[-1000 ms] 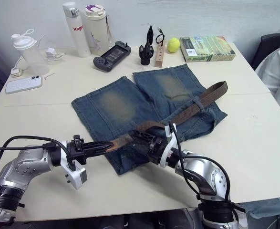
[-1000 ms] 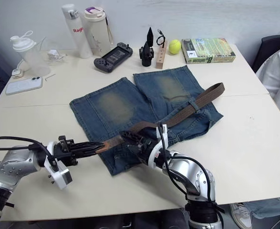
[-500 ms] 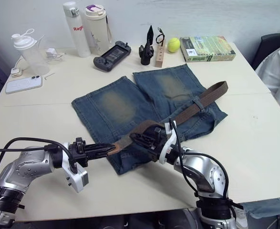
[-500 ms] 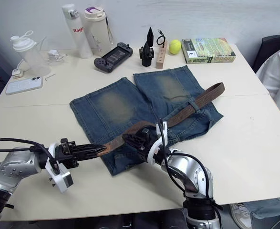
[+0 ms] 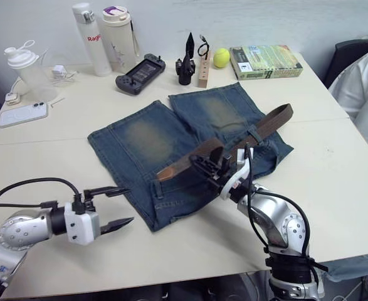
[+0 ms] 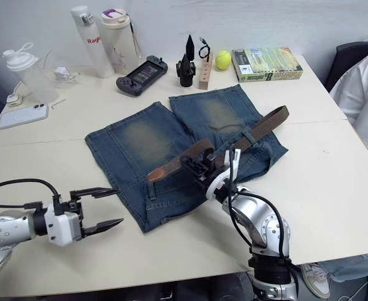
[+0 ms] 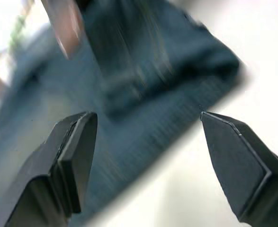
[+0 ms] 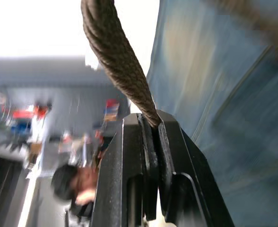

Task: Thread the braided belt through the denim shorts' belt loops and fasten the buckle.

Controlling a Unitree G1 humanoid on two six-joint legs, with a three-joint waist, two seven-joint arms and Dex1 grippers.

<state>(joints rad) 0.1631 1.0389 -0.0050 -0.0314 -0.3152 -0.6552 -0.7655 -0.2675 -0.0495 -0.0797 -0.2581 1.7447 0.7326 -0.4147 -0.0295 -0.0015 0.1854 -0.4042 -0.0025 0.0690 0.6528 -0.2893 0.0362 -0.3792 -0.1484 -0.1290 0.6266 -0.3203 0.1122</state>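
Note:
The denim shorts (image 5: 146, 138) lie flat mid-table, waistband toward me. The braided belt (image 5: 268, 122) runs from the far right across the waistband, under one of the belt loops (image 5: 257, 132), to its free tip (image 5: 165, 172). My right gripper (image 5: 204, 164) is shut on the belt well back from that tip and holds it a little above the denim; the right wrist view shows the strap (image 8: 124, 61) pinched between the fingers. My left gripper (image 5: 118, 207) stands open and empty over the table, left of the shorts' near corner (image 7: 176, 94). The buckle is hidden.
Along the table's far edge stand two bottles (image 5: 86, 37), a shaker (image 5: 22, 66), a phone (image 5: 22, 114), a game controller (image 5: 136, 66), a wooden block (image 5: 204, 63), a tennis ball (image 5: 220, 58) and a book (image 5: 265, 61). A person's white sleeve (image 5: 365, 94) is at the right edge.
My left gripper has let go of the belt tip, opened and drawn back to the left. My right gripper has shut on the belt and lifted it further over the shorts.

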